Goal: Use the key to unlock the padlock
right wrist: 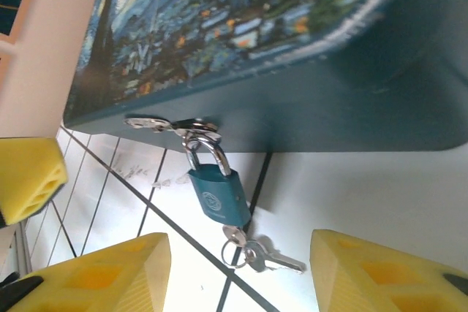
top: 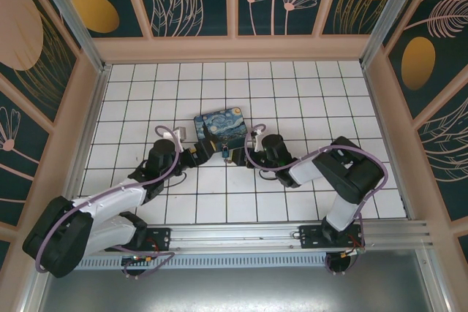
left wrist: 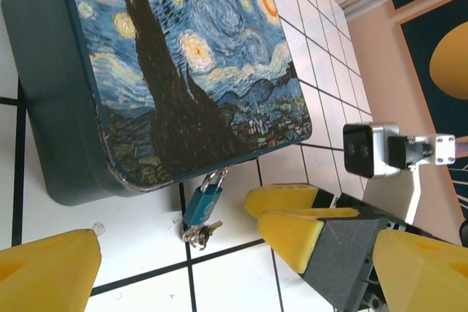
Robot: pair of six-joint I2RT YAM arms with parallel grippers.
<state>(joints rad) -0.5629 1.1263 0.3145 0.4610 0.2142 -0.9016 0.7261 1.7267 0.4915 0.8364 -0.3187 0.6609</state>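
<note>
**Left end effector (left wrist: pixel 234 261) and right end effector (right wrist: pixel 240 272) flanking the padlock (right wrist: pixel 218 193), both empty**

The left end effector is gaping wide and the right one is about half open, both with yellow fingers (right wrist: pixel 95 275) well apart and gripping nothing. Seen from above, the left one is sitting at the padlock's 9 o'clock and the right one at its 3 o'clock, each just beside it.

The padlock is hanging from the hasp (right wrist: pixel 164 123) at the 6 o'clock edge of the box (top: pixel 219 126). Its body is lying on the worktop (top: pixel 292 93) and its shackle is looking shut. The key (right wrist: pixel 280 261) is lying on a small ring at the padlock's 6 o'clock, right at its base. Whether it is seated in the keyway I cannot tell.

By my reading, the step in hand is the reach for a grasp, with no grip taken yet. The next move is calling for one end effector to steady the padlock while the other pinches the key, which is thin and lying flat on the tile. That pinch is looking like the fiddly part, before any turning.
</note>
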